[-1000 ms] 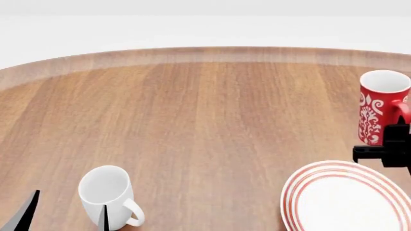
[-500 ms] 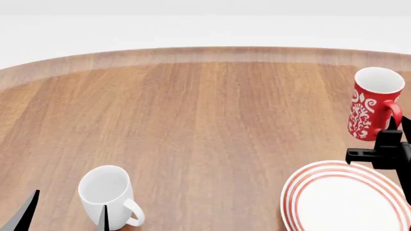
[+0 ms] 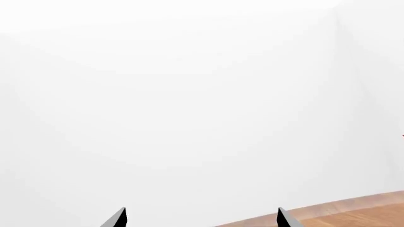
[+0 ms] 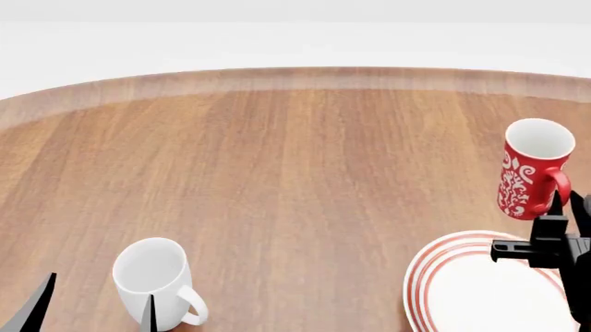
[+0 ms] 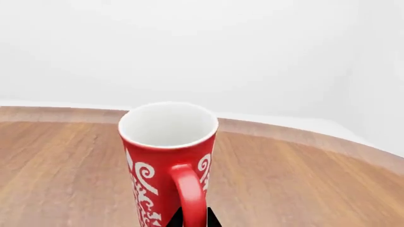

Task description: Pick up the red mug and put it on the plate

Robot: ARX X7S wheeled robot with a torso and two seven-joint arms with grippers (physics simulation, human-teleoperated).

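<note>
The red mug [image 4: 529, 168], patterned with white swirls and white inside, hangs clear of the table just beyond the far rim of the plate [image 4: 432, 266], tilted slightly. My right gripper [image 4: 558, 205] is shut on its red handle; in the right wrist view the mug [image 5: 165, 156] stands right ahead of the gripper [image 5: 192, 220], whose dark tips pinch the handle from both sides. The white plate with red rings lies at the near right, partly cut off by the frame. At the near left my left gripper [image 4: 99, 303] is open and holds nothing; in its own view the gripper [image 3: 201, 217] faces a blank white wall.
A plain white mug [image 4: 152, 271] stands upright at the near left, beside the left gripper's inner fingertip [image 4: 151, 310]. The round wooden table [image 4: 295, 180] stretches across the view, its curved far edge at the back.
My right gripper has carried the red mug nearer and slightly left, to the plate's far rim. The left arm and the white mug have not moved.
</note>
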